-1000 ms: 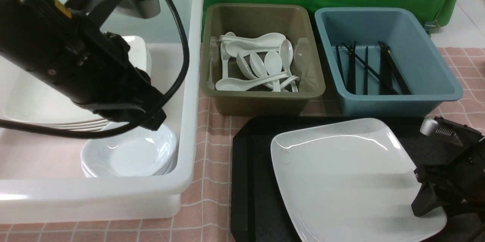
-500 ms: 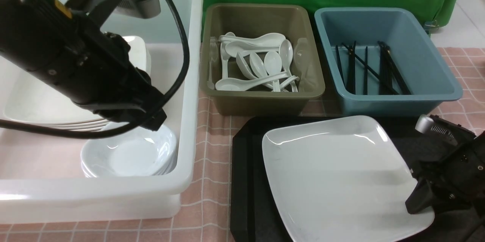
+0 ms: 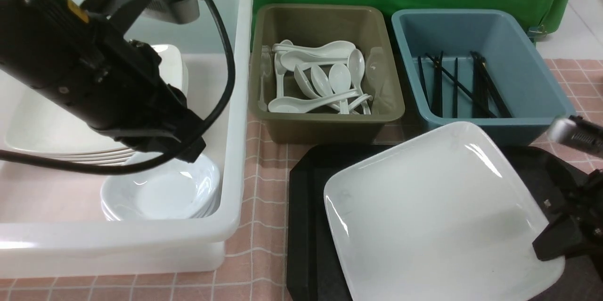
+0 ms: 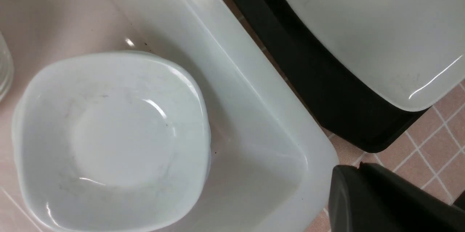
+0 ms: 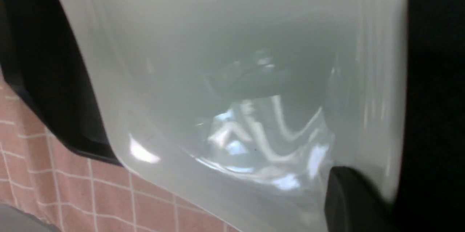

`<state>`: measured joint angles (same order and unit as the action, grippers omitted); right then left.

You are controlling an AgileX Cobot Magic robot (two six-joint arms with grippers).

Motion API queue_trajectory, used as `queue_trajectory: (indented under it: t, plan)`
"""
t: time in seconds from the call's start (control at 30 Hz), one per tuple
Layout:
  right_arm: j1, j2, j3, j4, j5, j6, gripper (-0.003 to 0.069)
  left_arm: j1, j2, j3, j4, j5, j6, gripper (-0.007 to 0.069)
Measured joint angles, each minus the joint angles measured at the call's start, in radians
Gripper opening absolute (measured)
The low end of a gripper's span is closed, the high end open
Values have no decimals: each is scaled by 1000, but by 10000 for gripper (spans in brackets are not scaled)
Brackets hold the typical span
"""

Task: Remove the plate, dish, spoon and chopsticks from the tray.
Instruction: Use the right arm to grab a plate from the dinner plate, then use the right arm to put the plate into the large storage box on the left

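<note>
The large white plate (image 3: 438,216) hangs tilted over the black tray (image 3: 306,207), its far edge raised toward the bins. My right gripper (image 3: 547,246) is shut on the plate's right rim, and one dark finger (image 5: 348,195) lies on the plate's (image 5: 232,79) glossy face. My left gripper (image 3: 191,148) is shut and holds nothing. It hovers over a stack of small pale dishes (image 3: 162,192) in the white tub (image 3: 238,103). In the left wrist view its closed tips (image 4: 359,168) sit past the tub's corner, beside the top dish (image 4: 112,137). No spoon or chopsticks show on the tray.
An olive bin (image 3: 325,124) behind the tray holds several white spoons (image 3: 320,84). A blue bin (image 3: 494,124) to its right holds several black chopsticks (image 3: 476,86). Large white plates (image 3: 37,126) are stacked at the tub's far left. A pink checked cloth (image 3: 256,244) covers the table.
My right gripper has closed on the plate's right rim and risen. The plate first slid a little left, then tipped up off the tray. The left arm has not moved.
</note>
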<state>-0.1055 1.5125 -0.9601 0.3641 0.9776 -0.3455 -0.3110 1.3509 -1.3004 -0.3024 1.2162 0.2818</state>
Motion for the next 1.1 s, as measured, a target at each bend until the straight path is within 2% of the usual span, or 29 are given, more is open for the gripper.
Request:
queue_trajectory:
  t: [0.17, 0.33, 0.5, 0.63, 0.67, 0.8, 0.93, 1.03, 1.07, 1.1]
  plan:
    - [-1, -87, 0, -8, 29, 25, 74, 0, 0, 0, 19, 0, 0, 0]
    - [-50, -119, -13, -22, 67, 28, 73, 3, -1, 0, 65, -4, -17, 0]
    - [-123, -134, -79, 19, 128, 14, 74, 78, -32, 0, 120, -61, -79, 0]
    - [-155, -135, -164, 123, 144, -10, 74, 230, -84, 0, 112, -76, -81, 0]
    - [-156, -135, -169, 128, 144, -11, 74, 230, -86, 0, 112, -76, -81, 0]
    - [-160, -138, -270, 235, 145, -15, 74, 449, -122, -1, -1, -79, -42, 0]
    - [-155, -139, -329, 352, 144, -15, 74, 593, -128, -1, -98, -86, 4, 0]
    - [-69, -139, -390, 424, 99, 1, 74, 727, -128, -1, -183, -117, 15, 0]
    - [-61, -139, -393, 424, 95, 6, 74, 734, -128, -1, -188, -119, 15, 0]
    - [17, -129, -419, 429, 54, 25, 74, 776, -130, -1, -222, -135, 19, 0]
